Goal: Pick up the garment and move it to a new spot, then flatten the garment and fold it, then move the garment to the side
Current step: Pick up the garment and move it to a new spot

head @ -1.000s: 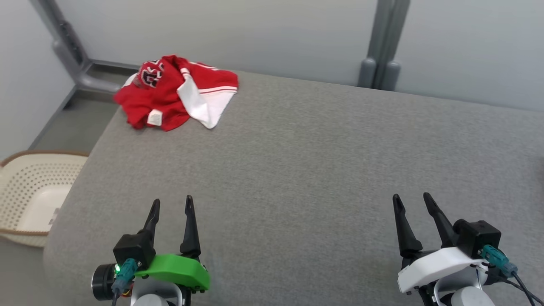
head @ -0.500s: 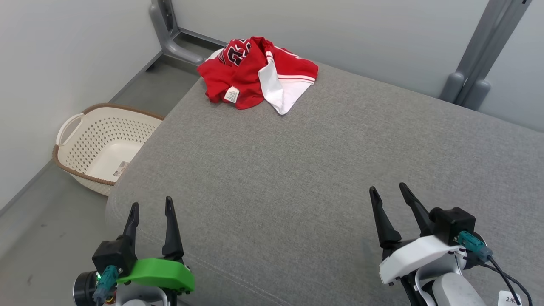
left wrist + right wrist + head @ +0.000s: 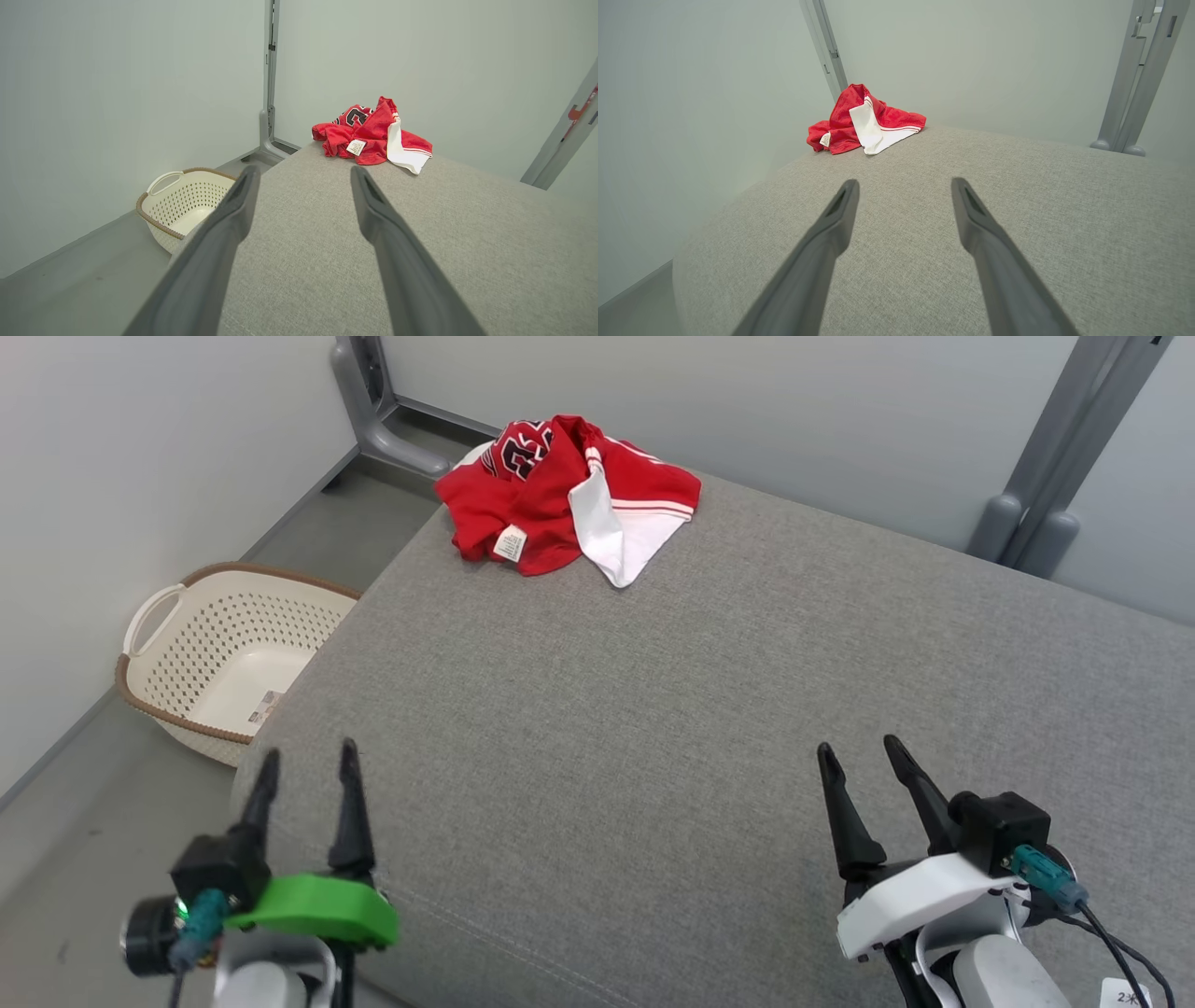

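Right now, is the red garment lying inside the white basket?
No, the garment lies crumpled on the grey cushion, apart from the basket on the floor.

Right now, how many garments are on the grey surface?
1: a crumpled red and white garment lies at the far left corner of the surface, away from both grippers. Its folds could hide a second piece, but none shows.

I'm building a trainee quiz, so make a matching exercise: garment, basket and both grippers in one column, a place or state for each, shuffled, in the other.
1 garment
2 basket
3 left gripper
4 right gripper

A on the floor beside the grey cushion
B crumpled at the cushion's far left corner
C open, white housing
D open, green housing

Pairs: 1-B, 2-A, 3-D, 4-C
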Controlling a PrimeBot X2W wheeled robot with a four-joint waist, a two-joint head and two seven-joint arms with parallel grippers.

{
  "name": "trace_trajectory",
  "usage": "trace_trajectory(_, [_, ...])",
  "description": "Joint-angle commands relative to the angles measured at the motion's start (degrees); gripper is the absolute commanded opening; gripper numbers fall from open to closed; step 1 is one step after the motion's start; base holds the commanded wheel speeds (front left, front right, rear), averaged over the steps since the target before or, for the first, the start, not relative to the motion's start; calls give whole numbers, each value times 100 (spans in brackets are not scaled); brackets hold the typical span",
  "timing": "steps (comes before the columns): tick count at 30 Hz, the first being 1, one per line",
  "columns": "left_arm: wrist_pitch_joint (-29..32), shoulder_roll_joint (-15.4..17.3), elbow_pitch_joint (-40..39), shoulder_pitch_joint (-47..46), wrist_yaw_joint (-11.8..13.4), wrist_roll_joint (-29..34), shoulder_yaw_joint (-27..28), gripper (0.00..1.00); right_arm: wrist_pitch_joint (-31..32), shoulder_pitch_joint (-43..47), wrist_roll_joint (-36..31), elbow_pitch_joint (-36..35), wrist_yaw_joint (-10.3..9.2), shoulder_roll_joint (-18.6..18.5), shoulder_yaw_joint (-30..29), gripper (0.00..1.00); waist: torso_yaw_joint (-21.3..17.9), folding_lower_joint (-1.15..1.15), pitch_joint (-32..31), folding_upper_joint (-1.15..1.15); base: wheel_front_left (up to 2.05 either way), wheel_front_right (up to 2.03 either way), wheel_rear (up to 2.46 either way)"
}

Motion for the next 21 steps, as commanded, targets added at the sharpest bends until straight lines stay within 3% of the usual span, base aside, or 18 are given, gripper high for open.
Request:
trace_trajectory(1, [13,162,-105,-271,-35,-18,94,100,35,19,-68,-108,-7,-14,-3,100,-271,0,197,0,0,0,0])
trace_trajectory(11, [957,1393,-551,-2527,-408,130,476,100,450,-473,-701,-858,-7,-21,-247,100,-1568,0,1241,0,0,0,0])
trace_trajectory(21, [2523,2165,604,-4801,-965,-650,810,100,729,-1060,-1000,-1687,-7,-14,-547,100,-2594,0,2483,0,0,0,0])
